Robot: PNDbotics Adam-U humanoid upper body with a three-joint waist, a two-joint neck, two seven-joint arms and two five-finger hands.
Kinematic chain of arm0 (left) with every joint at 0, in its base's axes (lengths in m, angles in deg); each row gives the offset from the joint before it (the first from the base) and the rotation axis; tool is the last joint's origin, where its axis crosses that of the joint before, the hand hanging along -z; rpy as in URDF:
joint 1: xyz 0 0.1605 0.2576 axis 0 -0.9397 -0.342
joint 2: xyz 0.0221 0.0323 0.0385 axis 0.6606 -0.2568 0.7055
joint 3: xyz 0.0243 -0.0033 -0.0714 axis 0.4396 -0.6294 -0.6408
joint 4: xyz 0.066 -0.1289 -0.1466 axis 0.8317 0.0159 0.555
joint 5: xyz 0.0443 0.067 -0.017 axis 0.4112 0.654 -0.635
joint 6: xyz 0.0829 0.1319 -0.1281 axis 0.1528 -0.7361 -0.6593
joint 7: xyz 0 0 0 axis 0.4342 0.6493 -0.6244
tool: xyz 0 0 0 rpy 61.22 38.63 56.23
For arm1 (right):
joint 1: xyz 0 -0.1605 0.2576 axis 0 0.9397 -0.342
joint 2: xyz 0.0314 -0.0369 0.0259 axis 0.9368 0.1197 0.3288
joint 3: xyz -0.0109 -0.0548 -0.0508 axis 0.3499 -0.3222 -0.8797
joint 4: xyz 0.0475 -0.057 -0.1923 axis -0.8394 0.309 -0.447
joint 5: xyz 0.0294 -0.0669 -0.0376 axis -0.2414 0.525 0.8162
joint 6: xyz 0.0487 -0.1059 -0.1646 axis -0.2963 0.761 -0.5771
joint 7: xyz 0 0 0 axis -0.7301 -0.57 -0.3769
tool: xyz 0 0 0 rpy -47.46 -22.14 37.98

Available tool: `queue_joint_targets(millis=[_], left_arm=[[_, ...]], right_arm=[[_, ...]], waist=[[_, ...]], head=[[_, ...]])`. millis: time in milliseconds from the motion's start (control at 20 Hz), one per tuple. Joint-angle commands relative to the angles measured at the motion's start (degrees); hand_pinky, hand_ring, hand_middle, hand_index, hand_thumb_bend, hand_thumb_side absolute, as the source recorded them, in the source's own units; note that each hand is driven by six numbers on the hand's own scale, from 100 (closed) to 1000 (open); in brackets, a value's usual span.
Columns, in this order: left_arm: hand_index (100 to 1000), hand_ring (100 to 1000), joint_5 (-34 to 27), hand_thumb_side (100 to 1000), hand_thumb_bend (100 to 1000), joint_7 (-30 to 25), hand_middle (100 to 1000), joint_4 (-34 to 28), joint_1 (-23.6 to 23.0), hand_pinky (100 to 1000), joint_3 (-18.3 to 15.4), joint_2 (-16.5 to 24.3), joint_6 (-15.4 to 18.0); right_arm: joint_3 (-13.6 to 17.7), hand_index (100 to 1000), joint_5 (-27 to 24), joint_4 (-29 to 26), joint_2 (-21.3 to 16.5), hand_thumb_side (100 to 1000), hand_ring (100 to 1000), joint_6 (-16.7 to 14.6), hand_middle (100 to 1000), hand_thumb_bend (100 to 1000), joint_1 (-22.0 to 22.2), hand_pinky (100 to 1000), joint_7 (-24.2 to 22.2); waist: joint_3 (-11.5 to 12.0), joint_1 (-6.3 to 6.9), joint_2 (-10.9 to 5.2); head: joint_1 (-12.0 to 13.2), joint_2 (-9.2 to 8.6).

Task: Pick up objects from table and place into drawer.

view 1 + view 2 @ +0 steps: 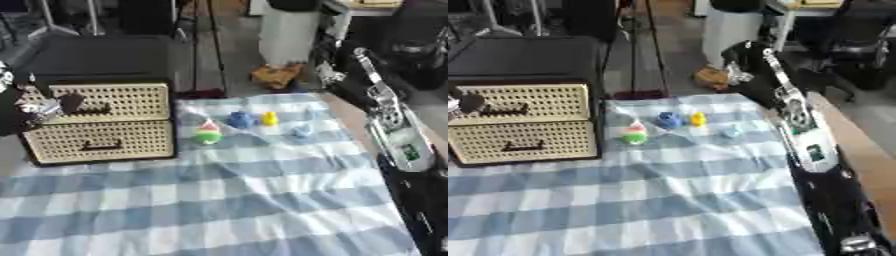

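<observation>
Left hand [44, 107] of mine sits at the top drawer [109, 102]; I cannot tell its grip. Toys lie on the cloth [227, 200]: green [208, 133], blue [240, 119], yellow [270, 118].

A worktop [350, 117] with a pale wooden edge carries a blue-and-white checked cloth [227, 200]. Beyond the worktop's far edge lies a grey floor [232, 45], on which a tall white bin-like cylinder [289, 35] stands. At the foot of that cylinder sits a crumpled brown object [274, 75]. Left of the cylinder, dark metal legs and frames [636, 45] rise from the floor. Light is even and soft.
</observation>
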Motion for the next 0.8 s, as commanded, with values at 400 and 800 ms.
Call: queue_joint_targets(millis=[400,800], left_arm=[[682,100,0.68,1000,608,1.19,100,2.84,2.84,100,0.51,-1.37,0.34],[698,100,1.91,1000,605,4.13,100,9.13,4.85,100,1.26,-3.45,0.63]], right_arm=[[0.15,643,-0.75,-0.33,-0.85,457,364,-0.14,358,100,-0.82,194,-0.35],[0.06,643,-0.9,-0.44,-0.62,465,364,-0.01,358,100,-0.74,194,-0.64]], waist=[[-0.58,0.0,-0.24],[-1.59,0.02,-0.11]], head=[[0.32,-0.12],[0.57,-0.25]])
